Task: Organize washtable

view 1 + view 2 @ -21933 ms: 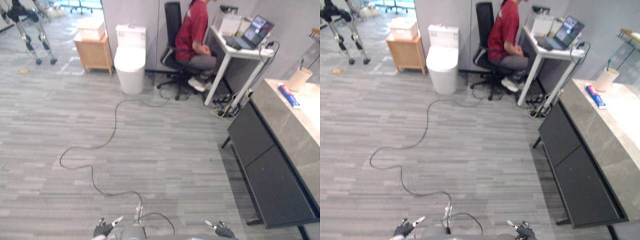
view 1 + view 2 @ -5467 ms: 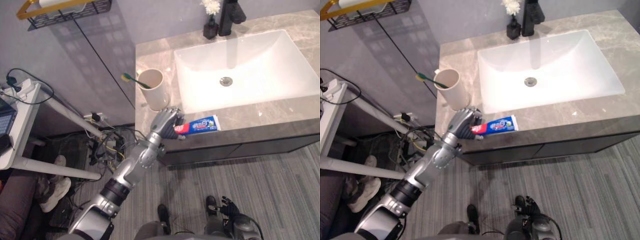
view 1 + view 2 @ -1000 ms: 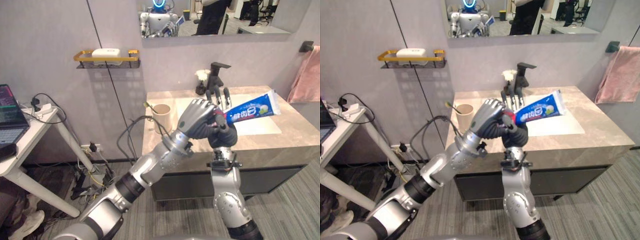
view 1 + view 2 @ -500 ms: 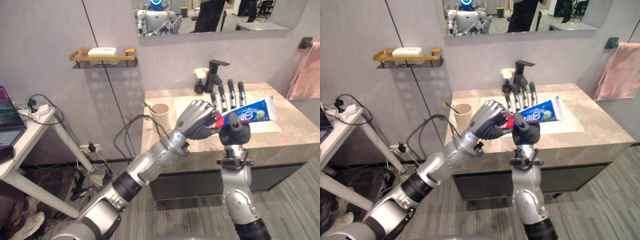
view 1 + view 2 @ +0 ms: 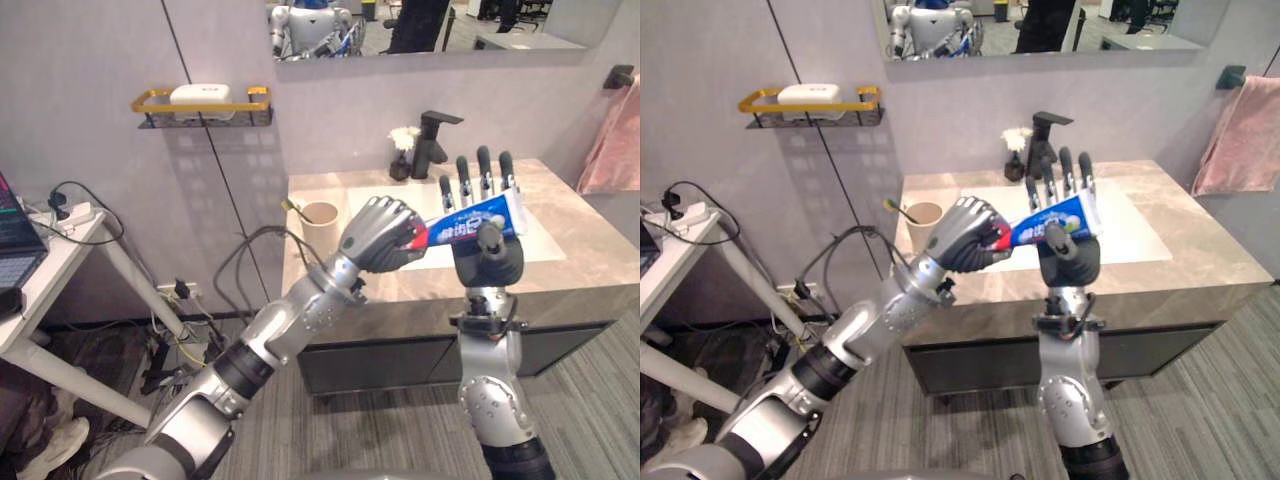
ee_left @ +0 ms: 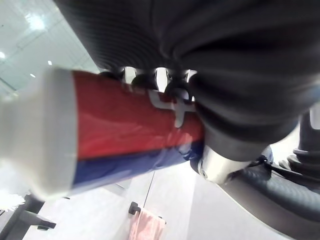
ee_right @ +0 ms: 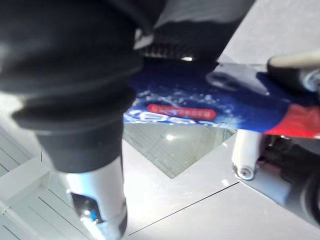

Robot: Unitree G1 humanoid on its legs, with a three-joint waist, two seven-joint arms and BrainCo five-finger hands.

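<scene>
Left hand (image 5: pixel 378 235) clenched round cap end of toothpaste tube (image 5: pixel 468 220), held above the table (image 5: pixel 590 282). Right hand (image 5: pixel 488 266) spread flat behind the tube's right end, thumb in front.

The toothpaste tube (image 5: pixel 1055 220) is smooth, glossy plastic. The bench (image 5: pixel 1200 275) looks like polished veined stone, its basin (image 5: pixel 1130 235) glossy white. The faucet (image 5: pixel 1045 135) is matt black metal, the cup (image 5: pixel 925 222) matt beige, the towel (image 5: pixel 1235 130) soft pink cloth, and the shelf (image 5: pixel 865 93) has a brass-coloured metal rail.
</scene>
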